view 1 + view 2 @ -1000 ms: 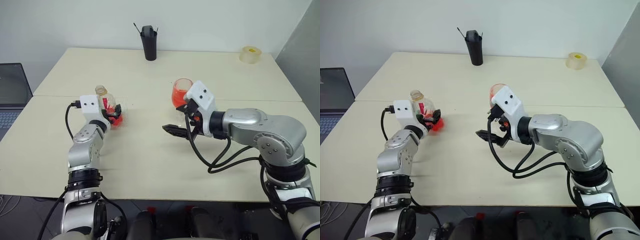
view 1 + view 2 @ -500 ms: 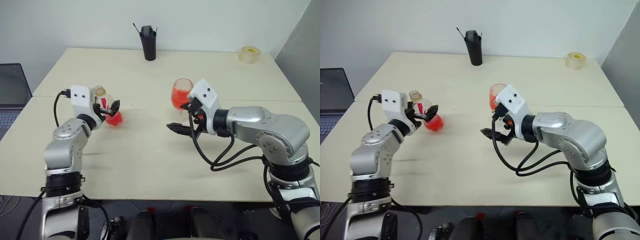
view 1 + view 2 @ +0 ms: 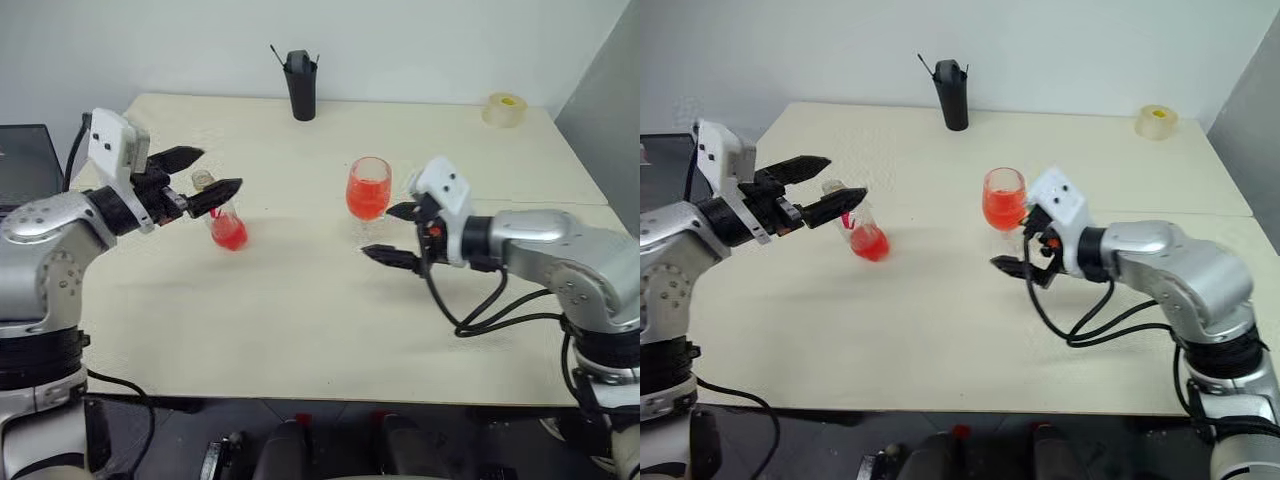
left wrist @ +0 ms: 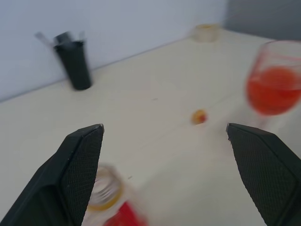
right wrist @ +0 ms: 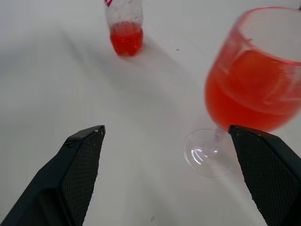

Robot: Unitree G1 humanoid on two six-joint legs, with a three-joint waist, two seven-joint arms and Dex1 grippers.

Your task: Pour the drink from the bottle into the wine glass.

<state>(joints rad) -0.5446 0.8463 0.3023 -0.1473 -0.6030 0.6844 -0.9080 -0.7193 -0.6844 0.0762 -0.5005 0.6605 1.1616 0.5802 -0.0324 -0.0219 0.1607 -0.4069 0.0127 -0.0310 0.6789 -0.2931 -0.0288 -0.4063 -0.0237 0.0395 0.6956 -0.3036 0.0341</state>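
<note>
The bottle (image 3: 226, 222) stands upright and uncapped on the table, with a little red drink (image 5: 125, 41) in its base. My left gripper (image 3: 218, 170) hovers open just above and behind the bottle's mouth (image 4: 106, 188), touching nothing. The wine glass (image 3: 369, 190) stands at mid-table, about half full of red drink. My right gripper (image 3: 390, 233) is open beside the glass, at the height of its bowl, apart from it. A small yellow-orange cap (image 4: 199, 116) lies on the table between bottle and glass.
A tall black cup (image 3: 300, 85) stands at the table's far edge and a tape roll (image 3: 503, 108) at the far right corner. A laptop (image 3: 20, 160) sits off the left side. The near half of the table (image 3: 280, 330) is bare.
My left gripper has lifted off the bottle and drawn up and back, leaving the bottle standing. The right gripper has slid a little to the right, away from the glass.
</note>
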